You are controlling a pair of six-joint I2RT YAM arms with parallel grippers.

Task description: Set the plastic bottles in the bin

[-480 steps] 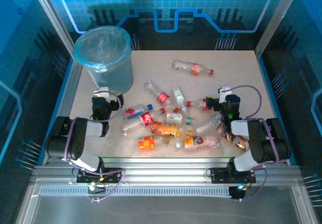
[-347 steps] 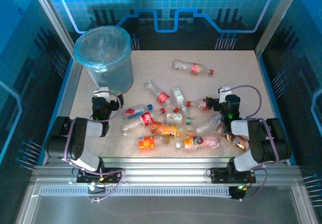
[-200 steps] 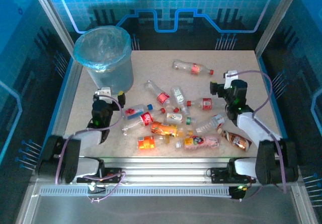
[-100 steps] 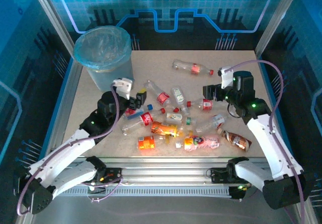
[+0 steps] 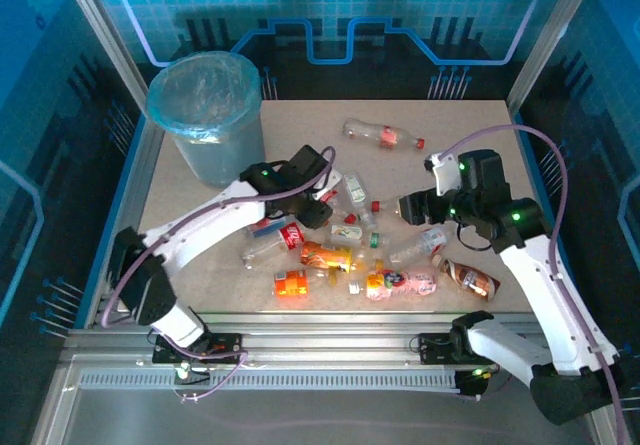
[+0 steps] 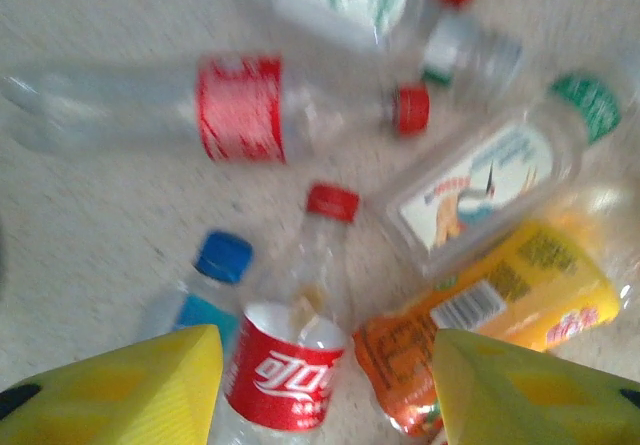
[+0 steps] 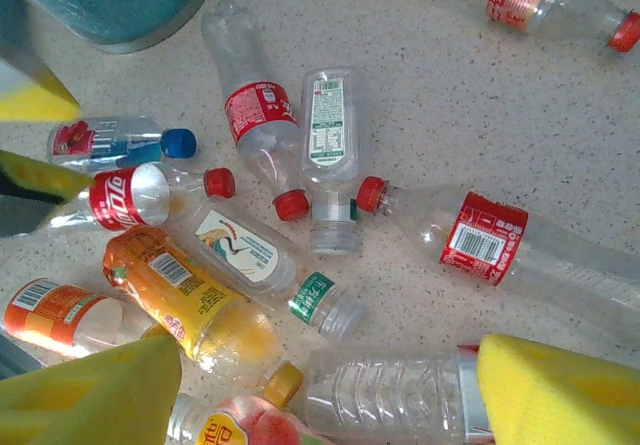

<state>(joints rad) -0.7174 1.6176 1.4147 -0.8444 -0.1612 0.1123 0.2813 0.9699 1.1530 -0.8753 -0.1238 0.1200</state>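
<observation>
Just right of the round pale-blue, bag-lined plastic bin (image 5: 225, 150), my left arm stretches long and low over the small plastic bottles (image 5: 345, 233) scattered on the speckled table (image 5: 470, 135). My left gripper (image 6: 325, 390) hangs with jaws parted, and a clear red-capped, red-labelled bottle (image 6: 300, 315) lies ungripped under the gap. Farther from the bin, my right arm arches in, elbow high. Its right gripper (image 7: 325, 395) gapes wide and holds nothing.
</observation>
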